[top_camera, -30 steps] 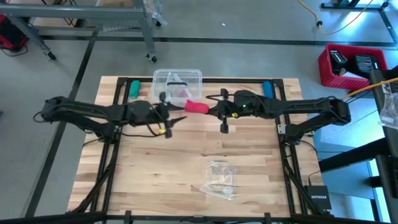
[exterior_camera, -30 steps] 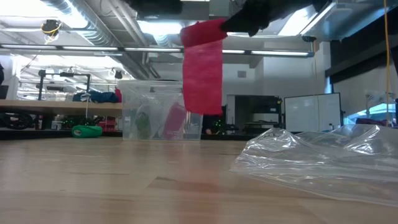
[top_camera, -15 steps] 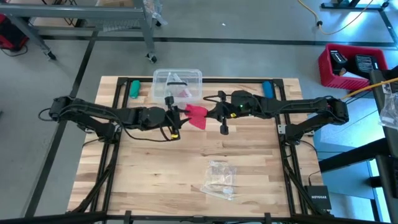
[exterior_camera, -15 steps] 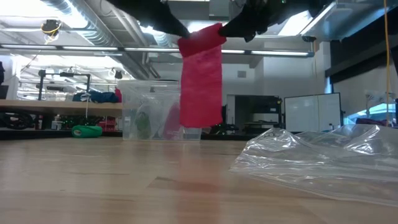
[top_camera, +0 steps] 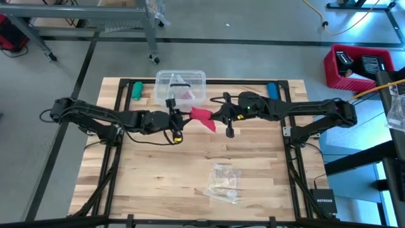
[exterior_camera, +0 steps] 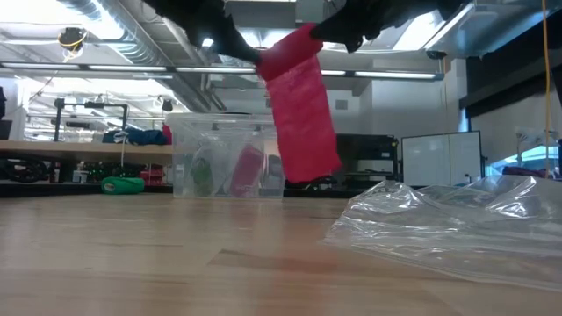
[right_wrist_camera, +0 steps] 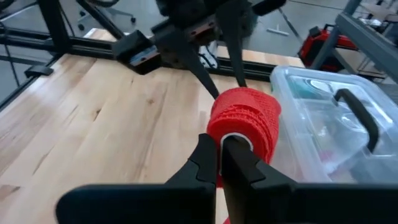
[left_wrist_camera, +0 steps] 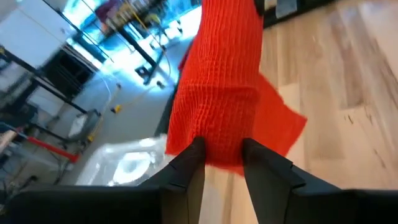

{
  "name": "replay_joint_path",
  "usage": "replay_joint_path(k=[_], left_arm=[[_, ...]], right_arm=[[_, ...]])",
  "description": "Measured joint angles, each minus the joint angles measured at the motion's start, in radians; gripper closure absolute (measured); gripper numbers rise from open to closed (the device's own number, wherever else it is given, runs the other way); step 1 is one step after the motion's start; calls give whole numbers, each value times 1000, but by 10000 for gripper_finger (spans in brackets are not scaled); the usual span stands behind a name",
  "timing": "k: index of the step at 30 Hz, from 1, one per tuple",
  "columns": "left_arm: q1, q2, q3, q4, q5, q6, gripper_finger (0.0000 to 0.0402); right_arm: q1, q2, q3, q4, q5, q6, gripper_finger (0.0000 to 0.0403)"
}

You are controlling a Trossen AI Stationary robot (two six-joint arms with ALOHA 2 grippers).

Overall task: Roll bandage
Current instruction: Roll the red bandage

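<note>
Bandage [top_camera: 202, 115] sits mid-air at upper centre of the high view, just in front of the box [top_camera: 181, 86]: right gripper [right_wrist_camera: 219, 163] clenched on the roll's core, loose tail hanging slantwise in the low view, clear of the table [top_camera: 190, 177]. Left gripper [left_wrist_camera: 222, 163] has its fingers either side of the roll's left end, close against it; I can't tell if they bite yet. My call: get a firm pinch on that end, keep the tail taut and square to the roll while winding, and don't let it drift toward the wrapper [top_camera: 223, 182].
</note>
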Motion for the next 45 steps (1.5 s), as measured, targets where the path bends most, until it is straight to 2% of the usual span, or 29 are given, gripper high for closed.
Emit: replay_joint_path(k=[7,13,17,20,28,34,36,41,45], left_arm=[[-22,-2,22,64,-6,35,301],[-13,43,22,90,-20,134,309],[-15,73,23,122,-138,206,310],[-15,84,24,134,-160,239,310],[-21,97,27,22,-158,155,310],[-27,104,18,-82,-210,119,310],[-33,106,18,-70,-212,117,310],[-89,32,63,-85,-226,90,310],[-96,-79,69,-153,-210,16,310]], right_arm=[[0,-1,2,25,39,91,396],[-2,7,1,61,45,244,396],[-2,16,1,90,26,315,396],[-2,26,1,111,17,341,396],[8,19,-2,119,12,345,398],[14,-8,8,152,-10,340,402],[15,-17,10,141,-15,334,402],[13,-19,5,68,-6,297,402],[13,-44,4,18,-27,234,402]])
